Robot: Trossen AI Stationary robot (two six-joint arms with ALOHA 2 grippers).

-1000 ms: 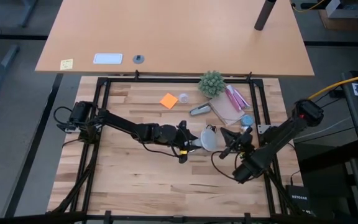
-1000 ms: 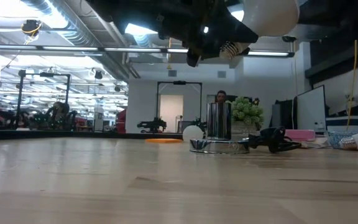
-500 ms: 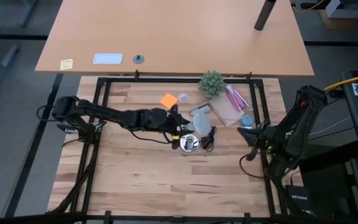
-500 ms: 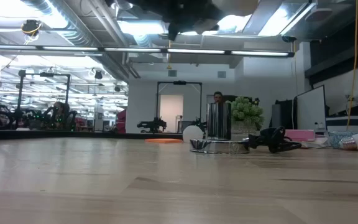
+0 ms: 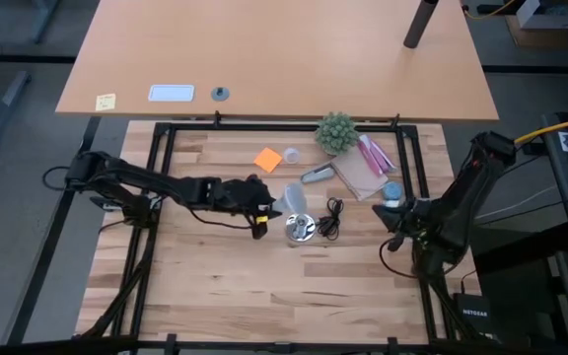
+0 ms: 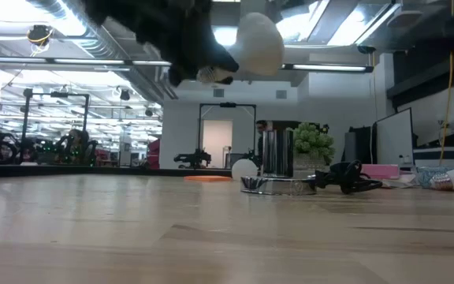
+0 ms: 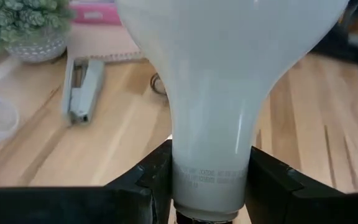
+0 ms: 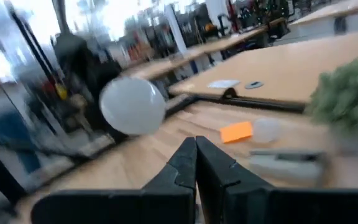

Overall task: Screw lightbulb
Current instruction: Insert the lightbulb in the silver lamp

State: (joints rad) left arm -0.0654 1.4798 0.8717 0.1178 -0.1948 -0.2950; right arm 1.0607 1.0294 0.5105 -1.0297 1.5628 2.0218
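Note:
The white frosted lightbulb [image 5: 292, 197] hangs in the air left of and a little beyond the shiny silver round base [image 5: 301, 229], which stands on the wooden table with its black cord [image 5: 331, 219] beside it. My left gripper [image 5: 272, 205] reaches in from the table's left and is shut on the bulb. The low view shows the bulb [image 6: 258, 43] high above the table top. My right gripper [image 5: 392, 214] is shut on nothing near the table's right edge, clear of the base. My left gripper pinches the bulb's narrow neck [image 7: 210, 177] between its two fingers [image 7: 157, 180], just above the screw cap. The fingers come from the table's left, slanting slightly down. The bulb is lifted clear, its round head [image 6: 262, 39] pointing away from the gripper toward the table's right.
A grey stapler [image 5: 317, 176], a small potted plant [image 5: 336, 133], pink items [image 5: 371, 158], an orange note [image 5: 267, 159] and a small clear lid [image 5: 291, 155] lie at the table's far side. A black frame [image 5: 166, 133] borders the table. Bare wood lies in front.
My left gripper has drawn back toward the table's left with the bulb still held, uncovering the silver base. My right gripper has pulled away from the base toward the table's right edge and turned, staying shut.

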